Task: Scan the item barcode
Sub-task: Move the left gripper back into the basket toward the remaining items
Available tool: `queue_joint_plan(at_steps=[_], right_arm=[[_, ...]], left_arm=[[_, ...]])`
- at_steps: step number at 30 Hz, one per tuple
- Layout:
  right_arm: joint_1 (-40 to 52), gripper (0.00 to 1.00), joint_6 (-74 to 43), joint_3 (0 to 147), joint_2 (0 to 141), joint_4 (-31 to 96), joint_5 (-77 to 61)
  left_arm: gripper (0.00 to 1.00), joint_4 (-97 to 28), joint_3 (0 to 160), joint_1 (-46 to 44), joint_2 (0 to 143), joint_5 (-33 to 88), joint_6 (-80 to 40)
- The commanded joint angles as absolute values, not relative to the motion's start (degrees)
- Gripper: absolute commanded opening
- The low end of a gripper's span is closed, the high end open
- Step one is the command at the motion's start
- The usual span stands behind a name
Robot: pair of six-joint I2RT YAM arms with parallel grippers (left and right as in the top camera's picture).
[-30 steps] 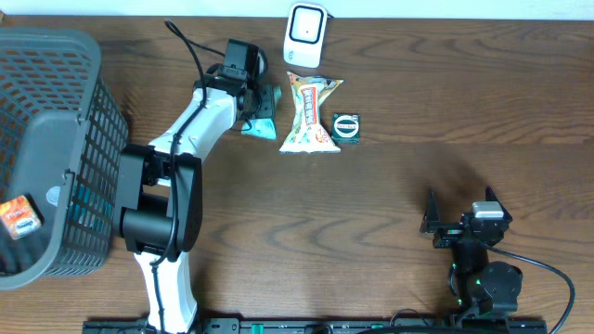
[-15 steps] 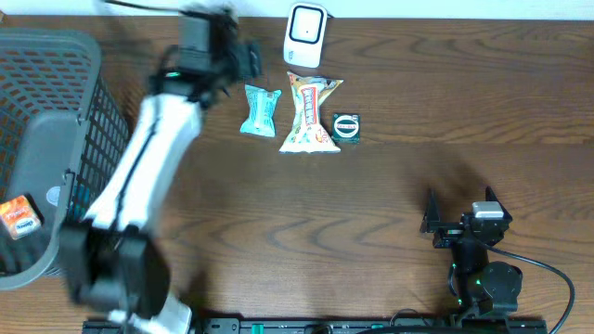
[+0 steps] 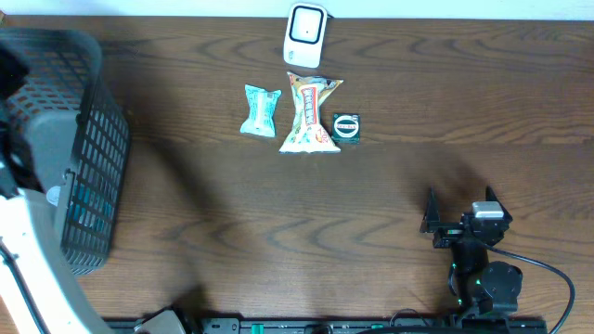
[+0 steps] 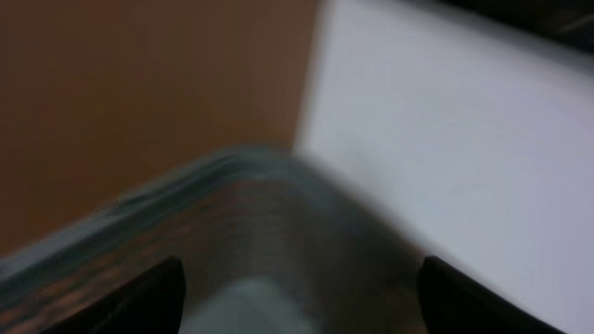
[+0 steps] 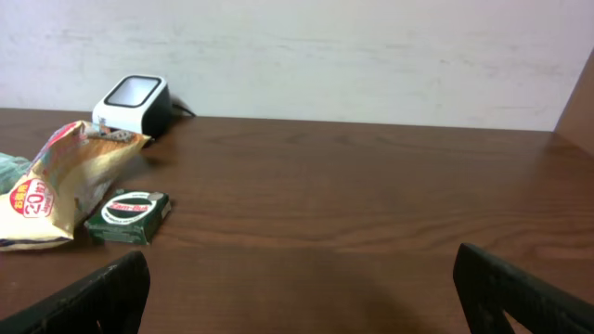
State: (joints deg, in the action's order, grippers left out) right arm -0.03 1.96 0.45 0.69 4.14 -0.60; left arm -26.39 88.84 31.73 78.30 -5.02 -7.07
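Note:
The white barcode scanner [image 3: 305,22] stands at the table's back edge, also seen in the right wrist view as scanner [image 5: 133,97]. In front of it lie a teal packet [image 3: 261,110], a yellow snack bag [image 3: 311,114] and a small green box [image 3: 346,126]. No gripper touches them. My left arm [image 3: 23,250] is a white blur at the far left by the basket. In its blurred wrist view, the left gripper [image 4: 302,311] is open and holds nothing, above the basket's grey rim [image 4: 232,176]. My right gripper [image 3: 459,209] rests open at the front right, holding nothing.
A dark mesh basket [image 3: 88,139] fills the left side of the table. A white wall [image 5: 371,56] rises behind the scanner. Bare brown tabletop [image 3: 306,213] lies between the items and the right arm.
The left gripper opened and let go of the teal packet, which now lies on the table. The left arm swung quickly away left over the basket. The right arm has not moved.

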Motion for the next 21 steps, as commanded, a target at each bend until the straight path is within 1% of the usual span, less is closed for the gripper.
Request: queue_joint_plan(at_steps=[1,4,7,13,18,21], right_arm=[[0.5,0.99,2.2,0.3,0.4,4.3,-0.6],[0.5,0.99,2.2,0.3,0.4,4.3,-0.6],[0.5,0.99,2.2,0.3,0.4,4.3,-0.6],[0.5,0.99,2.2,0.3,0.4,4.3,-0.6],[0.5,0.99,2.2,0.3,0.4,4.3,-0.6],[0.5,0.99,2.2,0.3,0.4,4.3,-0.6]], left_arm=[[0.80,-27.7,87.5,36.3,83.0,-7.2,0.4],[0.80,-30.4,87.3,39.2,86.5,-7.4,0.4],[0.80,-34.2,87.3,41.1,90.1,-10.9,0.4],[0.80,-39.2,86.8,41.7,95.2,-16.2,2.8],[0.80,-38.7,82.9,41.7,96.6,-16.5,4.1],[0.80,-37.1,78.4,41.7,96.6,-19.9,4.1]])
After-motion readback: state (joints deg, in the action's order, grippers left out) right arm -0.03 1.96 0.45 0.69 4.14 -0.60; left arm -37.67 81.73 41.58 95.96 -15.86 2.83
